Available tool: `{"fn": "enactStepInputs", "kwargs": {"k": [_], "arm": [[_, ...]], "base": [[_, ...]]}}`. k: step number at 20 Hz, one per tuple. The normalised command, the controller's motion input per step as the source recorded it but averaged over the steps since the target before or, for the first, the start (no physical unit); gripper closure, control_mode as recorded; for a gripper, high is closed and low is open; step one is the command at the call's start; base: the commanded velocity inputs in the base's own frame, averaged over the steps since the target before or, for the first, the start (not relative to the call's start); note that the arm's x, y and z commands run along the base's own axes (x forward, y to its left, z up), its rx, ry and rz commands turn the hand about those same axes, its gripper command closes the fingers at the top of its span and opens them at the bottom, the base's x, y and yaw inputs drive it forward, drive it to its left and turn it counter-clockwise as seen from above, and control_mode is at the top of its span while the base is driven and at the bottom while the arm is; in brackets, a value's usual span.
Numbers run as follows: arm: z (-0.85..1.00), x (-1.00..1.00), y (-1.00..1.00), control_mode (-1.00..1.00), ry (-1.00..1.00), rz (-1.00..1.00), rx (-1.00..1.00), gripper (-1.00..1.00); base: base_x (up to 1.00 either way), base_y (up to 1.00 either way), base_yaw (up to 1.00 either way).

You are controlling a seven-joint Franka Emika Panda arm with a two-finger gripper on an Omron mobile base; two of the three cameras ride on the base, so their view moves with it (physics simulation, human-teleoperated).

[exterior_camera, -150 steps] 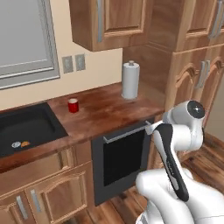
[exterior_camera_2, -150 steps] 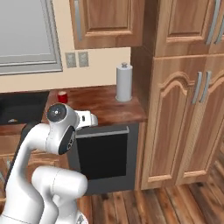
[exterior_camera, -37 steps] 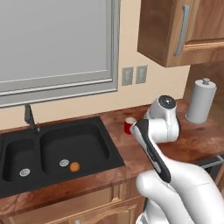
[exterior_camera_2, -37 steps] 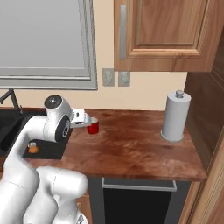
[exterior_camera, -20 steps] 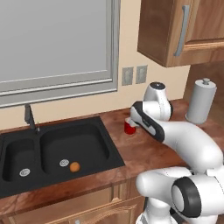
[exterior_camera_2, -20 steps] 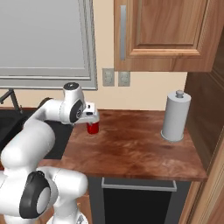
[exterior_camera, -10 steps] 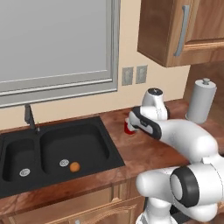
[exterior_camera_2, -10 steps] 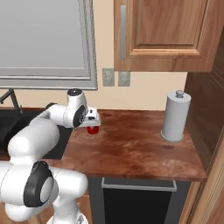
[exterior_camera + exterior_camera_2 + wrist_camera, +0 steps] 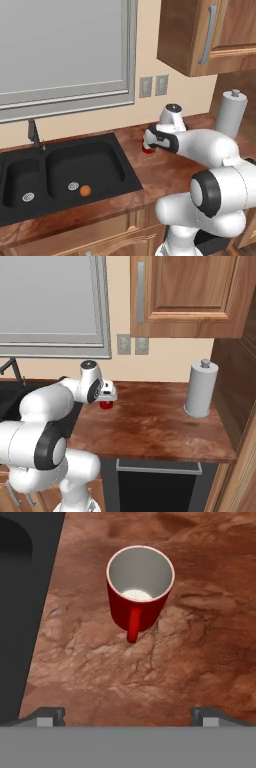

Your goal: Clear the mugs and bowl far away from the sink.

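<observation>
A bright red mug (image 9: 140, 587) with a pale inside stands upright on the brown counter (image 9: 200, 652), just right of the black sink (image 9: 75, 170). Its handle (image 9: 133, 624) points toward the hand camera. My gripper (image 9: 129, 716) hangs open above and short of the mug, fingertips (image 9: 47, 714) spread wide and holding nothing. From the base views the hand (image 9: 149, 142) covers most of the mug (image 9: 146, 149), which peeks out red beneath the gripper (image 9: 106, 397) in the right base view too (image 9: 105, 405). The bowl is out of view.
A small orange ball (image 9: 85, 190) lies in the sink's right basin near a silver drain. The thin dark faucet (image 9: 34, 134) stands behind the sink. A paper towel roll (image 9: 200, 388) stands at the counter's far right, under wooden wall cabinets (image 9: 180, 291).
Over the last second the arm has stretched forward and the hand has come down short of the red mug. The jaws stayed open. The mug has not moved.
</observation>
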Motion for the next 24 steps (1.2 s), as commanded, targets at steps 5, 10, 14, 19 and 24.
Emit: {"fn": "enactStepInputs", "kwargs": {"k": [5, 10, 14, 19, 24], "arm": [[-0.15, 0.42, 0.00, -1.00, 0.00, -0.05, 0.00, -1.00], [-0.23, 0.37, 0.00, -1.00, 0.00, -0.05, 0.00, -1.00], [-0.30, 0.19, 0.00, -1.00, 0.00, -0.02, 0.00, -1.00], [-0.31, 0.09, 0.00, -1.00, 0.00, 0.00, 0.00, -1.00], [-0.19, 0.17, 0.00, -1.00, 0.00, 0.00, 0.00, -1.00]], "base": [[0.00, 0.00, 0.00], [0.00, 0.00, 0.00], [0.00, 0.00, 0.00], [0.00, 0.00, 0.00], [0.00, 0.00, 0.00]]}}
